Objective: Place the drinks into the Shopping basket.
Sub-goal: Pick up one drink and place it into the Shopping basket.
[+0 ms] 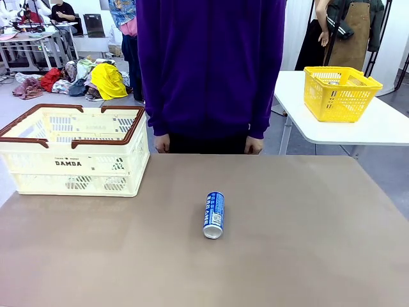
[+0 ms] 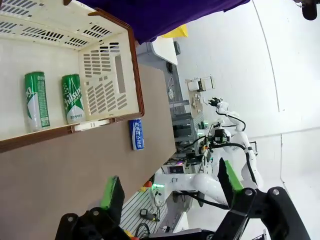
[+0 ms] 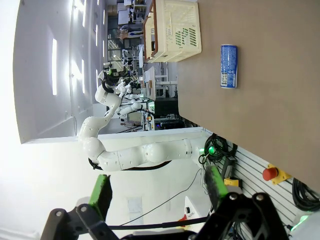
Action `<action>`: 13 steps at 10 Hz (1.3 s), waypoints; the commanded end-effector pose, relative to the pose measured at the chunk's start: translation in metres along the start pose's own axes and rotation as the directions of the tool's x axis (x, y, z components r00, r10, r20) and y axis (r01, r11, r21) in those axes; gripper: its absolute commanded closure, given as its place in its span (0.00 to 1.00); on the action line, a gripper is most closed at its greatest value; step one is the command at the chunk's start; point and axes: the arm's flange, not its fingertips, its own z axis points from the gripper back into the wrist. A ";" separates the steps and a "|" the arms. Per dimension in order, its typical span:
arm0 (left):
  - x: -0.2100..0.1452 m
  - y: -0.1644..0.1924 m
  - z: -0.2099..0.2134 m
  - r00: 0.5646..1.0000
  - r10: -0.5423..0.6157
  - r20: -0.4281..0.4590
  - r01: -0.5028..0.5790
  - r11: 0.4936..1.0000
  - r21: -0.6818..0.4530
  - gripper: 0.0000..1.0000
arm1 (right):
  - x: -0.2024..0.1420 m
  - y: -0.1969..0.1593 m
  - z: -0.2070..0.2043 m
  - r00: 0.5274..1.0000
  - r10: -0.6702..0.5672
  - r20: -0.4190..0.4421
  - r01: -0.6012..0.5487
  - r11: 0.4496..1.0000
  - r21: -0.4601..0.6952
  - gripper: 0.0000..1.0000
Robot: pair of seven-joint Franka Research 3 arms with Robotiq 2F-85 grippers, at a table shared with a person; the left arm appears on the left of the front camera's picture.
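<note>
The blue can (image 1: 214, 215) with white print lies on its side in the middle of the table (image 1: 307, 256), its silver end toward me. I should grasp it across its narrow body so it cannot roll, then carry it to the DAMDA basket (image 1: 38, 167) at ten o'clock, where two green cans (image 2: 73, 98) lie. My left gripper (image 2: 170, 180) and right gripper (image 3: 157, 177) have their fingers spread wide and hold nothing.

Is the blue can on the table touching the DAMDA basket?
Apart. The front view shows the blue can lying on its side, with bare table between it and the Shopping basket.
</note>
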 end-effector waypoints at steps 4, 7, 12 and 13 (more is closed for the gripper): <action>-0.005 0.000 -0.001 1.000 0.000 -0.005 0.000 1.000 0.001 0.00 | 0.003 0.008 -0.001 1.000 -0.013 0.010 0.013 1.000 0.023 0.00; -0.005 0.000 -0.001 1.000 0.000 -0.005 0.000 1.000 0.001 0.00 | 0.003 0.008 -0.001 1.000 -0.013 0.010 0.013 1.000 0.023 0.00; -0.025 -0.098 -0.117 0.999 0.042 0.012 -0.044 0.940 0.339 0.00 | 0.003 0.008 -0.001 1.000 -0.013 0.010 0.013 1.000 0.023 0.00; -0.030 -0.117 -0.158 1.000 0.010 -0.006 -0.006 0.897 0.442 0.00 | 0.003 0.008 -0.001 1.000 -0.013 0.010 0.013 1.000 0.023 0.00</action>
